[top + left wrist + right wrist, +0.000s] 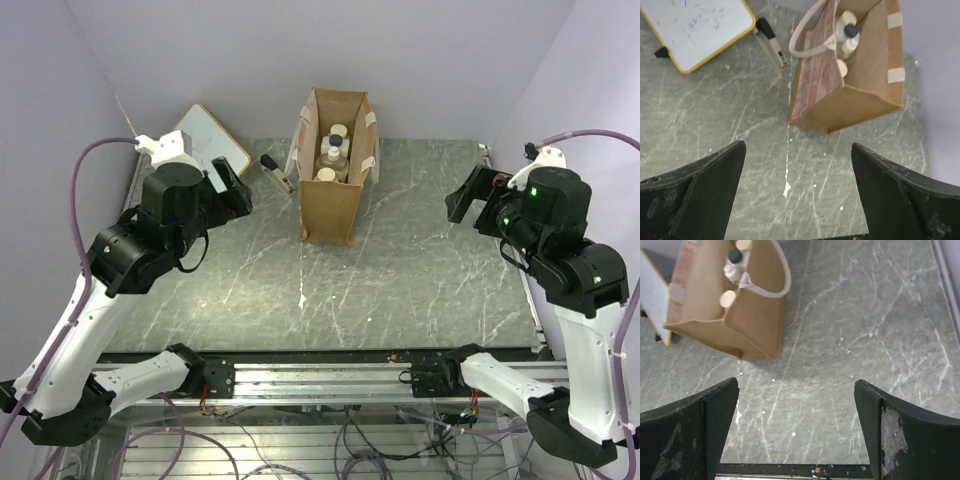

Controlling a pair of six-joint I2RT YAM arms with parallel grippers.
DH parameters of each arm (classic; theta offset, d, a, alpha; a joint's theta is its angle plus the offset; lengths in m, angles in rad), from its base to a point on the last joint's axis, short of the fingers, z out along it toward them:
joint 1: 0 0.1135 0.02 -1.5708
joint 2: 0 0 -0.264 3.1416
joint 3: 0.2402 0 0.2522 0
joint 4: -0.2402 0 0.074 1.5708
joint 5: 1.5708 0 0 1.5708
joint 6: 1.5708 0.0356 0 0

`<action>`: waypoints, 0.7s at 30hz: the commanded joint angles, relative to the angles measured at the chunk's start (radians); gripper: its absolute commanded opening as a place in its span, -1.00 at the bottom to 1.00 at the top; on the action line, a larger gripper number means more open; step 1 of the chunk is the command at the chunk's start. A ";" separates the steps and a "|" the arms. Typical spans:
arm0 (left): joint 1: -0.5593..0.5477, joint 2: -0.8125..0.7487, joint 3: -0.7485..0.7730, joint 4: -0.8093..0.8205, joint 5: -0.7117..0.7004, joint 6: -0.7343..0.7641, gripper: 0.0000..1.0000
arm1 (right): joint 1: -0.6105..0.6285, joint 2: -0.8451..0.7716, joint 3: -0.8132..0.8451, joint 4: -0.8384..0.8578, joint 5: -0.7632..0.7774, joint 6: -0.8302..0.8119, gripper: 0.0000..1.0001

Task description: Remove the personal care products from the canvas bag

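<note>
Removal hasn't begun: the personal care products [333, 155] sit inside the canvas bag [330, 210], upper centre. The left tool [797, 147] and right tool [796, 384] hang released; next, one must reach into its mouth.

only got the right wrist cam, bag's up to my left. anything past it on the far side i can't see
Observer: A stapler lies on the table left of the bag, not touching it.
Operator: where's the left tool
Observer: Raised over the table's left side, the left tool is open and empty.
Operator: bag straps ok
Observer: One strap droops outside the bag's left wall.
</note>
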 commanded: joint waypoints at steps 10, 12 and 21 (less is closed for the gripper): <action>0.073 0.020 -0.143 0.038 0.275 -0.131 0.98 | -0.126 -0.055 -0.187 0.018 -0.081 -0.028 0.99; 0.078 0.025 -0.162 0.054 0.313 -0.150 0.99 | -0.133 -0.080 -0.229 0.043 -0.109 -0.047 0.99; 0.086 0.107 -0.141 0.125 0.472 -0.204 0.99 | -0.145 -0.076 -0.283 0.133 -0.240 -0.029 0.99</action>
